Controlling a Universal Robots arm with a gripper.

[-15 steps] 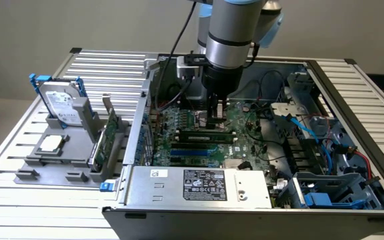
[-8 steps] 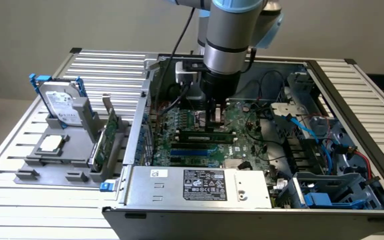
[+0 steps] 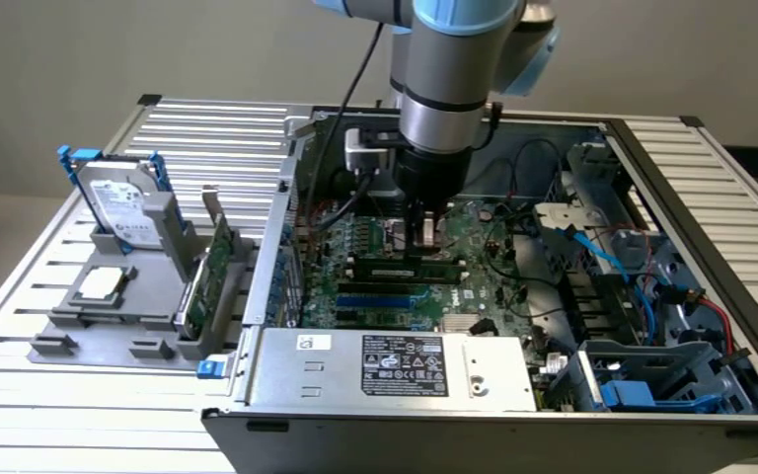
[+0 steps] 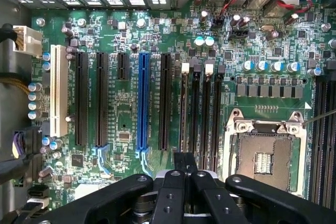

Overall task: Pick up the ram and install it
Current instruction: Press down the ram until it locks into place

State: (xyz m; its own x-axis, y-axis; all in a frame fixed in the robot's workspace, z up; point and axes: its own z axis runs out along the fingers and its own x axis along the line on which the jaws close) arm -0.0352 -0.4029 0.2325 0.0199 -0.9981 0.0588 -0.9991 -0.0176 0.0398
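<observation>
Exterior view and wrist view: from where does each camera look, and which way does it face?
Exterior view: sits high off the arm, looks down into the open metal computer case; the grey robot arm and black gripper show.
Wrist view: sits on the wrist, faces the green motherboard squarely; the gripper shows.
Shared: the motherboard, its long blue slot, the gripper.

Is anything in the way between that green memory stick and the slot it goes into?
Nothing visible is. The ram sits just beneath the gripper, right along the black memory slots. One of them holds the ram, and no cable crosses them.
</observation>
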